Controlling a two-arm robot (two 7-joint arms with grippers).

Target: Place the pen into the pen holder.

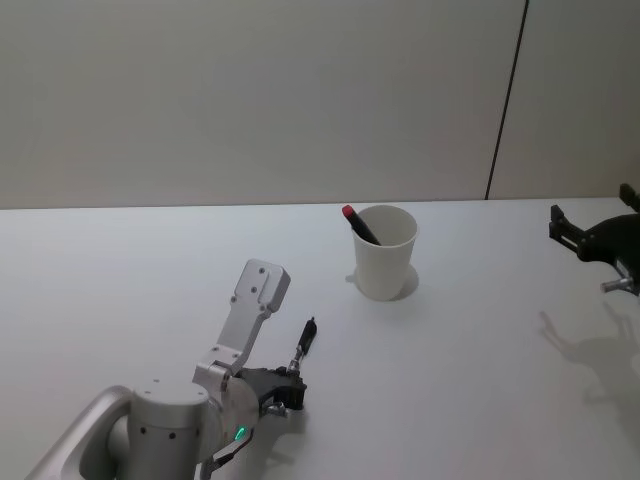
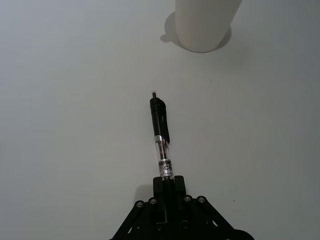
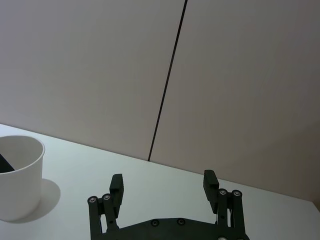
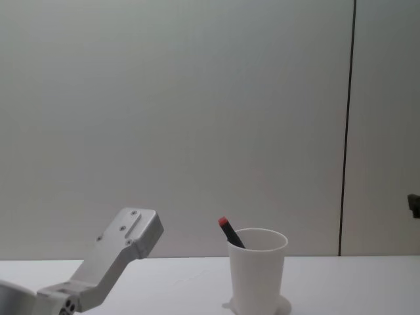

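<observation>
While the left gripper [image 2: 168, 184] is closed on one end of the black pen [image 2: 161, 132], seemingly just above the table [image 1: 120, 280], the pen holder [image 1: 385, 255] stands ahead of its tip, a red-capped pen [image 1: 357, 222] inside. The right gripper [image 3: 163, 179] hangs open, well apart.

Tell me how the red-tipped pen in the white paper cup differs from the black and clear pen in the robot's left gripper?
The red-tipped pen leans inside the white paper cup; the black and clear pen is outside it, clamped by the left gripper. The first pen's top is red; the second's free end is black. The cup hides most of the first; the second shows nearly whole. Both are slim.
</observation>
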